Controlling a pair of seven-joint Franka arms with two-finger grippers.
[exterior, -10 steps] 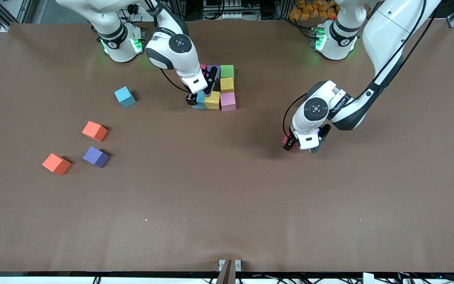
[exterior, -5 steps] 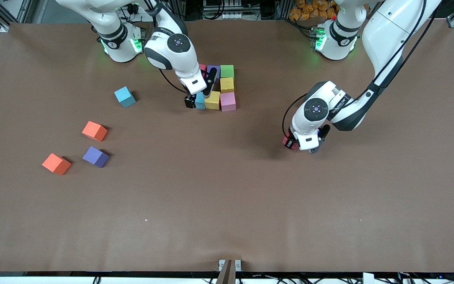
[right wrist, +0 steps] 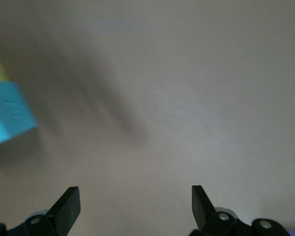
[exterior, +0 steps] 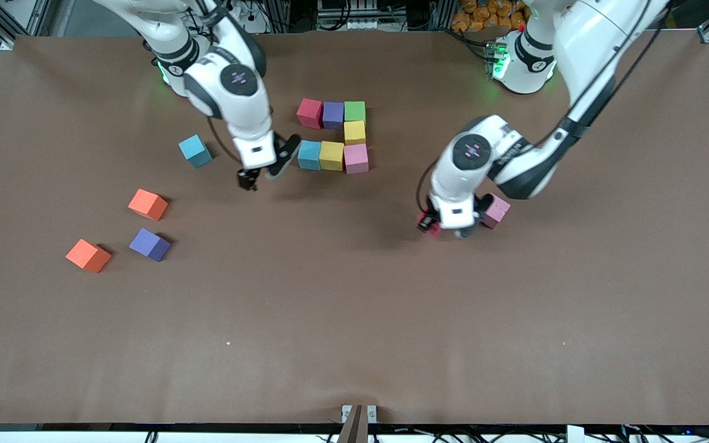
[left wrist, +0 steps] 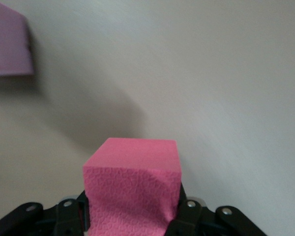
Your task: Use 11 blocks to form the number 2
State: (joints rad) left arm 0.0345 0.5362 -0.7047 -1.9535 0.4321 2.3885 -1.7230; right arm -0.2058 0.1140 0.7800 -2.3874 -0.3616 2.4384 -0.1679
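The left gripper (exterior: 447,227) has its jaws pinched on a red block (left wrist: 132,184), lifted just off the table (exterior: 354,320) toward the left arm's end; the foam dents where the jaws press in. The right gripper (exterior: 262,175) hangs with its jaws spread wide and nothing between them, over bare table just beside the light blue block (exterior: 309,154) that ends the formed rows.

Thirteen blocks show in all. Seven sit joined as the partial number 2 (exterior: 333,136): a farther row of red block (exterior: 309,113), purple (exterior: 333,115) and green (exterior: 355,111), a yellow one (exterior: 354,131) under the green, then a nearer row of pink (exterior: 356,158), yellow (exterior: 332,155) and the light blue. Four lie loose toward the right arm's end: one light blue (exterior: 195,151), two orange (exterior: 148,204) (exterior: 88,255) and one purple (exterior: 149,244). A loose pink block (exterior: 495,210) sits on the table just beside the left gripper, and the held red makes thirteen.

A second ago the right gripper was down around the light blue end block, hiding the red one; it has since let go and drawn away toward the right arm's end, leaving all seven in view. The left gripper closed on its red block and shifted toward the formed rows, uncovering the pink block it had hidden.
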